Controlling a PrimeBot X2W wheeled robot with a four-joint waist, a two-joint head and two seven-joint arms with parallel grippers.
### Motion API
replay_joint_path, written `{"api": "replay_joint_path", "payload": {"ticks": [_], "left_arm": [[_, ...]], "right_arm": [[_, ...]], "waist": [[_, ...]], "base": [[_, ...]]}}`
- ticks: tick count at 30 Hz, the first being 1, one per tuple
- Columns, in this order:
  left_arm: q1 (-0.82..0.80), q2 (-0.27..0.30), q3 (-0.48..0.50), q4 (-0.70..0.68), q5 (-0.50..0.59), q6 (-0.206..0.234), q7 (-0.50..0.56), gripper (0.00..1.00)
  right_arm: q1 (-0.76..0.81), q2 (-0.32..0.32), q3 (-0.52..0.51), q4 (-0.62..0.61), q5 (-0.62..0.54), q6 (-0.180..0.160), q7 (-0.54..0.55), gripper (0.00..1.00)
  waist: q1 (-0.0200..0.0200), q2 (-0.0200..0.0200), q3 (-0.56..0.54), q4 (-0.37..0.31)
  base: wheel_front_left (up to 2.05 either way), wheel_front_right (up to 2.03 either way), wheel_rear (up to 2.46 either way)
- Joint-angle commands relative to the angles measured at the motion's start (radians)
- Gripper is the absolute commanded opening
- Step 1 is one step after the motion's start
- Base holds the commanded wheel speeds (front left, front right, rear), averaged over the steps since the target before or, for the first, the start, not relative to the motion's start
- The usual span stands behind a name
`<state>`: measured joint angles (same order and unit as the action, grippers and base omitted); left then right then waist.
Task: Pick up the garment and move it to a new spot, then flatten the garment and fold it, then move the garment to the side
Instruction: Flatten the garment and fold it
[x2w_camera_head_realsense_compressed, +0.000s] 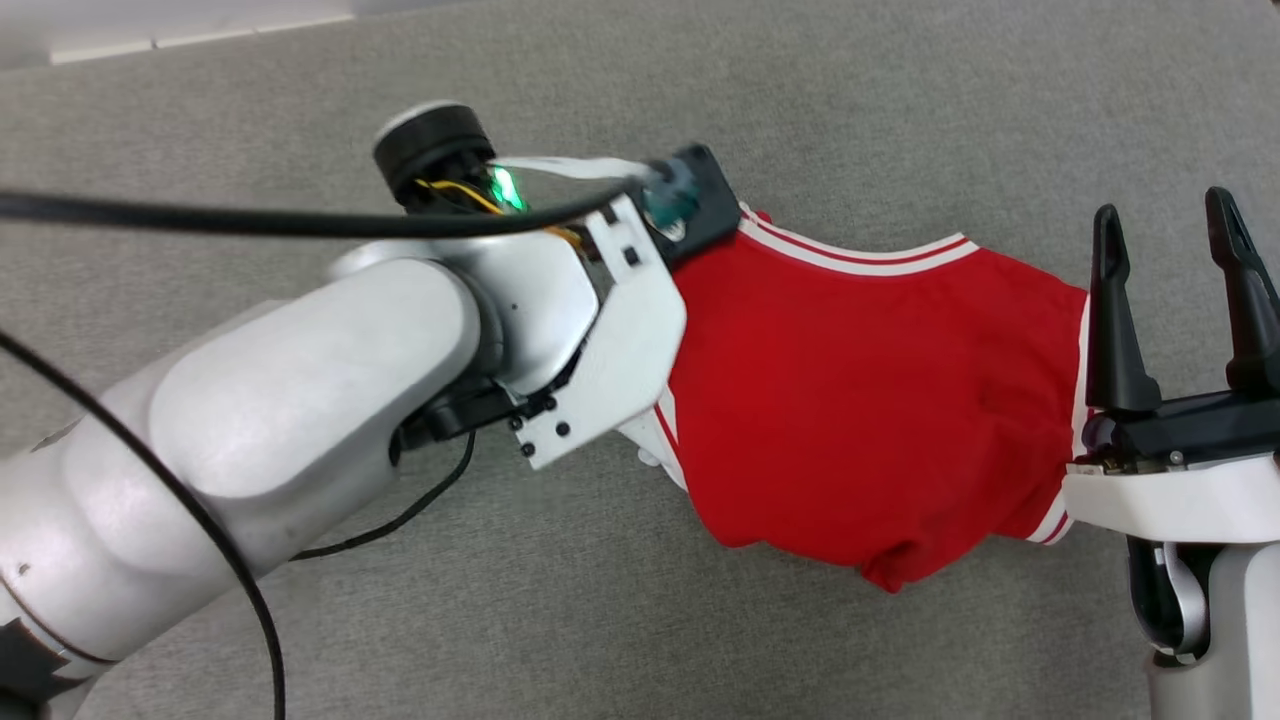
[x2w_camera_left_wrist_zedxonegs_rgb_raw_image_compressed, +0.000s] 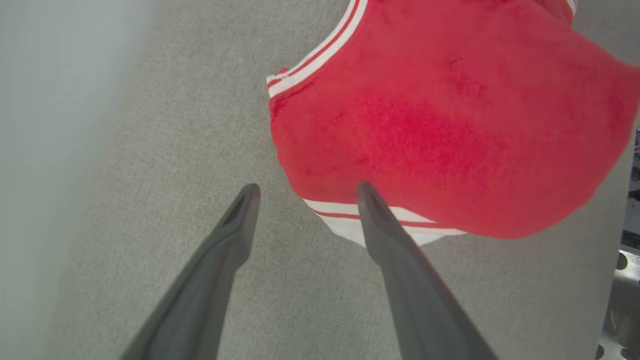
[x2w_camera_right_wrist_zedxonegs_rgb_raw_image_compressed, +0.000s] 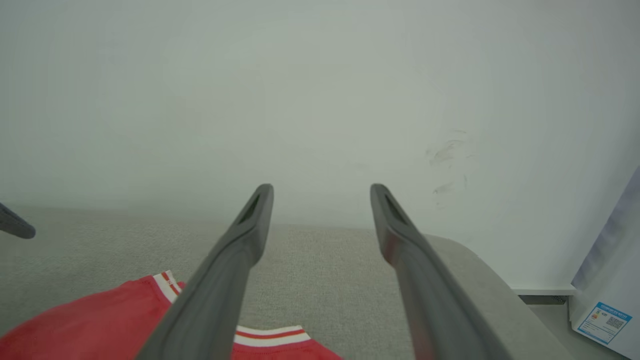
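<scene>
The garment (x2w_camera_head_realsense_compressed: 870, 390) lies bunched on the grey fabric surface, plain red face up, with white-red striped trim (x2w_camera_head_realsense_compressed: 860, 255) along its far edge. My left forearm (x2w_camera_head_realsense_compressed: 300, 400) reaches in from the lower left and its wrist covers the garment's left edge. Seen from the left wrist, my left gripper (x2w_camera_left_wrist_zedxonegs_rgb_raw_image_compressed: 307, 187) is open just above the garment (x2w_camera_left_wrist_zedxonegs_rgb_raw_image_compressed: 450, 125); one fingertip (x2w_camera_left_wrist_zedxonegs_rgb_raw_image_compressed: 365, 190) sits over the striped sleeve trim, the other over bare surface. My right gripper (x2w_camera_head_realsense_compressed: 1165, 225) stands open beside the garment's right edge, holding nothing. The right wrist view has the right gripper (x2w_camera_right_wrist_zedxonegs_rgb_raw_image_compressed: 320, 190) open and pointing toward the wall.
The grey fabric surface (x2w_camera_head_realsense_compressed: 800, 100) stretches all around the garment. A black cable (x2w_camera_head_realsense_compressed: 200, 215) crosses over my left arm. A pale wall (x2w_camera_right_wrist_zedxonegs_rgb_raw_image_compressed: 320, 75) rises behind the surface, whose rounded edge (x2w_camera_right_wrist_zedxonegs_rgb_raw_image_compressed: 475, 280) falls away beside a labelled white box (x2w_camera_right_wrist_zedxonegs_rgb_raw_image_compressed: 605, 315).
</scene>
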<state>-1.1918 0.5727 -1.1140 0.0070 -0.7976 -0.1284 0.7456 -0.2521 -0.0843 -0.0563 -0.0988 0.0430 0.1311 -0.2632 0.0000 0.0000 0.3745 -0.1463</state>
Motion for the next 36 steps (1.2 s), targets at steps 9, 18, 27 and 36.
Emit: {"api": "replay_joint_path", "payload": {"ticks": [9, 18, 27, 36], "left_arm": [[-0.062, -0.002, -0.167, -0.002, -0.109, 0.0, 0.126, 1.0], [0.119, 0.027, -0.186, -0.052, 0.02, -0.001, 0.366, 1.0], [0.086, 0.033, -0.176, -0.071, 0.044, 0.0, 0.329, 0.0], [-0.008, 0.064, -0.166, -0.05, -0.016, 0.0, 0.123, 0.0]], "right_arm": [[-0.059, 0.017, 0.015, -0.001, -0.004, -0.001, -0.002, 1.0], [-0.091, 0.026, 0.019, 0.009, -0.001, -0.001, -0.002, 1.0], [-0.097, 0.031, 0.026, 0.026, -0.012, -0.001, -0.002, 1.0], [-0.047, 0.026, 0.002, 0.038, -0.018, -0.001, -0.002, 1.0]], "waist": [[0.0, 0.0, 0.098, -0.066], [0.0, 0.0, 0.141, -0.092], [0.0, 0.0, 0.118, -0.072], [0.0, 0.0, 0.014, 0.004]], "base": [[0.0, 0.0, 0.0], [0.0, 0.0, 0.0], [0.0, 0.0, 0.0], [0.0, 0.0, 0.0]]}}
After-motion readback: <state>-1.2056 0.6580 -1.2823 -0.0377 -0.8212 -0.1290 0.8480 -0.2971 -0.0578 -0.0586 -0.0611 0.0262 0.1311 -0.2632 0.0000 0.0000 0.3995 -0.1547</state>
